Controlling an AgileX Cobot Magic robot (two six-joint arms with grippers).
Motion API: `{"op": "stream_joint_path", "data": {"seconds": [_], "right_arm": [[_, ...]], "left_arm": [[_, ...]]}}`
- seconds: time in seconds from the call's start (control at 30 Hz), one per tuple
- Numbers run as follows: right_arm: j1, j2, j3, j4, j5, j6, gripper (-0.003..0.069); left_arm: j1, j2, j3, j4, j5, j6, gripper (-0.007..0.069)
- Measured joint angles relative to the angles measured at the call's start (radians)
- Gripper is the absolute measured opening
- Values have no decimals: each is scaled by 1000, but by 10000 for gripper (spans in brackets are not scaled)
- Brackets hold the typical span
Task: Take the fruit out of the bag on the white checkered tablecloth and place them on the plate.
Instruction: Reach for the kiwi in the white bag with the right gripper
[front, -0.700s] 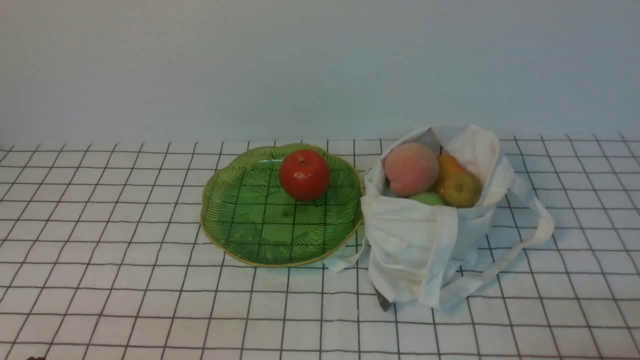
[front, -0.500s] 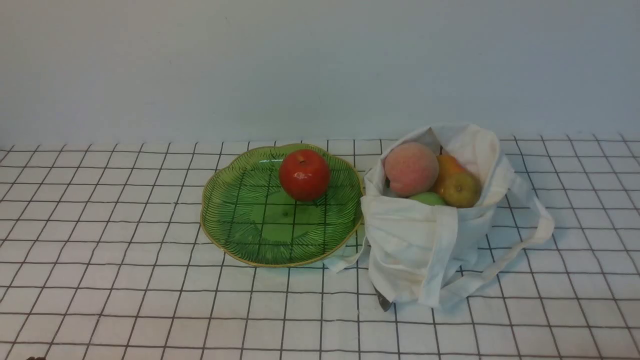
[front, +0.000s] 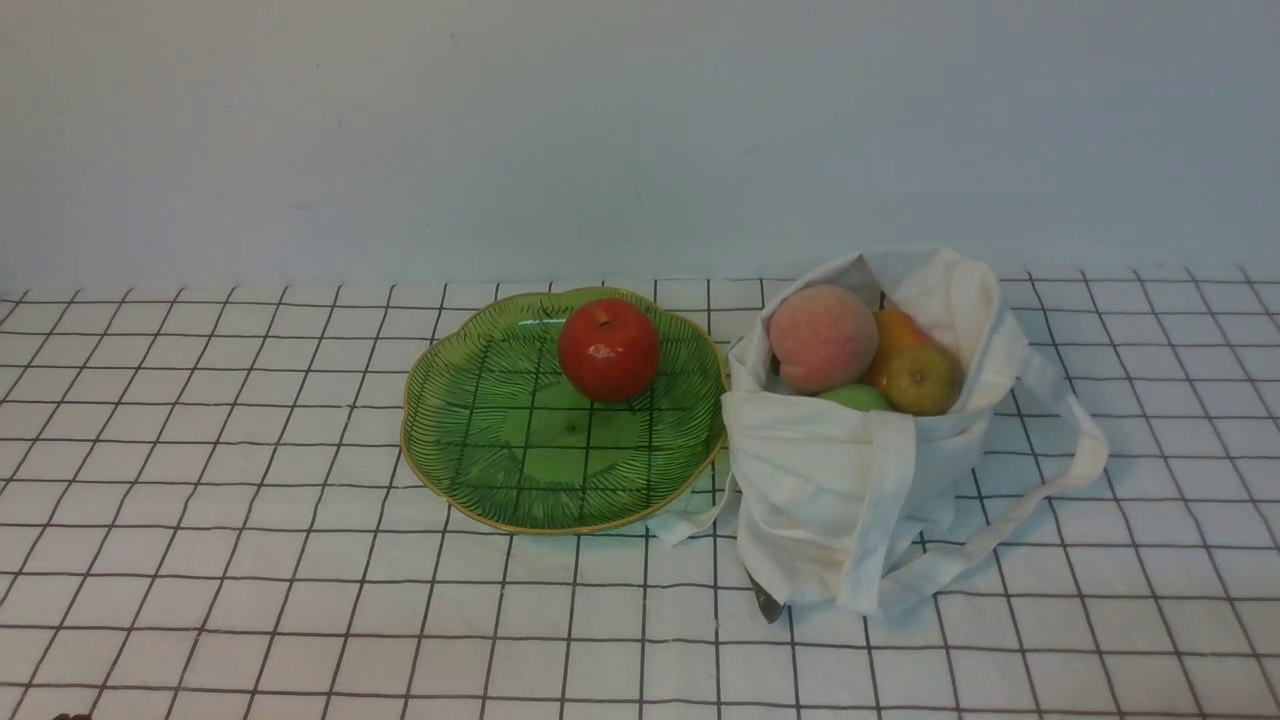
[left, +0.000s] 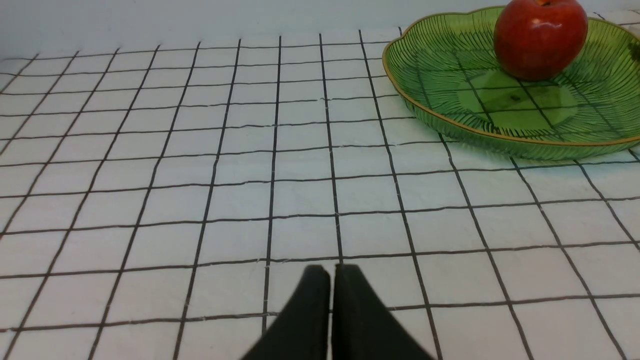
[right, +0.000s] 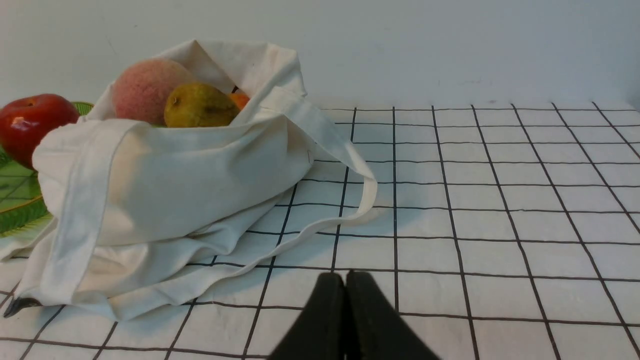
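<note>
Nothing moved; only wrist cams show left gripper (left: 331, 271) & right gripper (right: 345, 278), both pressed together, unseen from front.

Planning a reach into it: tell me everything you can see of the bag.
The bag is an off-white soft cloth tote, slumped, mouth open upward on the checkered tablecloth, just right of the plate. Fruit fills its mouth, the peach highest. One strap hangs down its front; another loops onto the cloth at its right.
</note>
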Motion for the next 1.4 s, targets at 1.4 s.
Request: {"op": "stream_joint_path", "data": {"seconds": [1.4], "right_arm": [[21,84,-304,618,4,-7,-14]], "left_arm": [[0,0,0,0,0,0,-8]]}}
